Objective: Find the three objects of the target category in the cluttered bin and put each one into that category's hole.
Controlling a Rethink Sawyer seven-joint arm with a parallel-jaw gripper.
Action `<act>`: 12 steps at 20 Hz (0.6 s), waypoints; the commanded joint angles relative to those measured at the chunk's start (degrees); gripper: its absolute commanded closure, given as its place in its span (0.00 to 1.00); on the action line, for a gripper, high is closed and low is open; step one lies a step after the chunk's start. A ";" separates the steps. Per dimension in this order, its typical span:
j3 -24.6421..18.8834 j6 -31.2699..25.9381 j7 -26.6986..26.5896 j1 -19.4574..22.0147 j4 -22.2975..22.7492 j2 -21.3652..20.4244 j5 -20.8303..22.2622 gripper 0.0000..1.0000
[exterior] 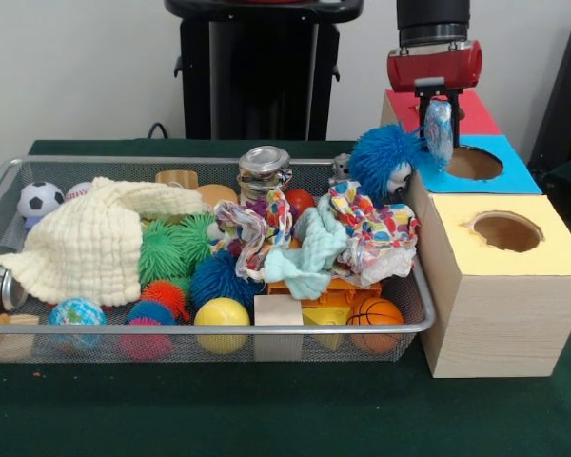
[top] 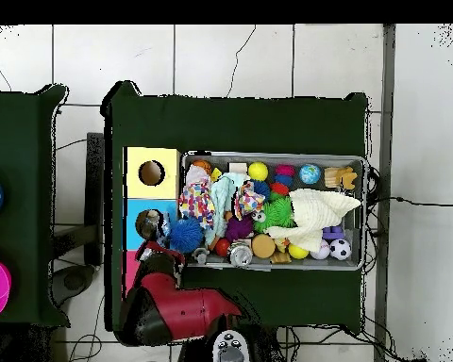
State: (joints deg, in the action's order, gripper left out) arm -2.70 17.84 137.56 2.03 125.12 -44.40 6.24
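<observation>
My gripper (exterior: 439,133) hangs over the blue section of the wooden box, shut on a small pale blue and white object (exterior: 439,124) that dangles between the fingers. It is just above and behind the blue hole (exterior: 473,163). The yellow hole (exterior: 506,231) is nearer the camera, and the red top (exterior: 476,109) lies behind the gripper. In the overhead view the held object covers part of the blue hole, beside the yellow hole (top: 151,172). I cannot tell what the held object is.
The wire bin (exterior: 171,333) beside the box is full: a cream cloth (exterior: 86,243), a fuzzy blue ball (exterior: 381,157), a lidded jar (exterior: 264,171), a soccer ball (exterior: 40,198), a globe ball (exterior: 76,312), a yellow ball (exterior: 221,314), a basketball (exterior: 374,314) and patterned cloths (exterior: 371,228).
</observation>
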 commanded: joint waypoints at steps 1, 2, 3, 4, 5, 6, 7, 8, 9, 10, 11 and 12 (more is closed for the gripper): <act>-7.41 3.62 9.02 0.74 -0.37 1.88 2.49 1.00; -7.50 3.77 9.10 0.56 -0.54 2.18 2.38 1.00; -7.64 3.76 9.17 0.56 -0.65 2.39 2.34 1.00; -7.64 3.72 9.17 0.34 -0.76 2.66 2.13 1.00; -7.83 3.50 9.16 0.43 -0.92 2.67 2.06 1.00; -7.82 3.52 9.14 0.21 -1.01 2.75 1.94 1.00; -7.92 3.31 9.08 0.20 -1.17 2.68 1.85 1.00; -7.83 3.37 8.93 -0.08 -1.36 2.79 1.79 1.00; -8.19 3.53 8.60 -0.02 -1.70 2.75 2.29 1.00; -8.66 4.01 8.23 -0.08 -2.17 2.83 2.93 1.00; -8.76 4.01 8.05 -0.31 -2.53 2.94 2.88 1.00; -8.83 3.73 8.13 -0.49 -2.70 3.23 2.49 1.00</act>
State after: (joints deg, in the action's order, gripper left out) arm -3.42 17.91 137.56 2.20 125.13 -44.40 6.47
